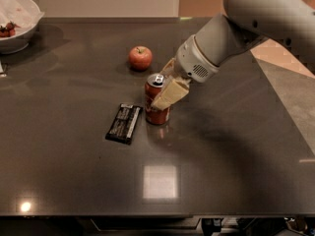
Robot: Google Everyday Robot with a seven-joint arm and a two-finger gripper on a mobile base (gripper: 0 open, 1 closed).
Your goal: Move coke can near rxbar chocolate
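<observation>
**A:** What is the pincer (161, 90) doing?

**B:** It is releasing the coke can (156, 115). One pale finger (170, 93) is slanting across the side of the can that is facing the camera, and the other is reaching round the far side, mostly hidden. The pincer is hanging low over the middle of the counter (221, 156), and the grey arm (236, 33) is running up from it toward the upper right corner of the view.

**A:** And how is the can sitting?

**B:** It is standing upright between the fingers, with its silver top showing above them and its red base looking as if it is resting on the dark surface. A faint reflection is showing right under it.

**A:** Where is the rxbar chocolate (124, 123) lying?

**B:** Just beside the pincer, on the left of the view and a little nearer the camera. It is lying flat, its long side running roughly toward and away from the camera, and its upper right corner is almost meeting the can, though a sliver of counter is showing between them.

**A:** What else is sitting further out?

**B:** A red apple (140, 57) is resting beyond the pincer, slightly left, apart from the can. Well off to the far left, a white bowl (17, 41) is sitting at the counter's back corner, holding something red.
</observation>
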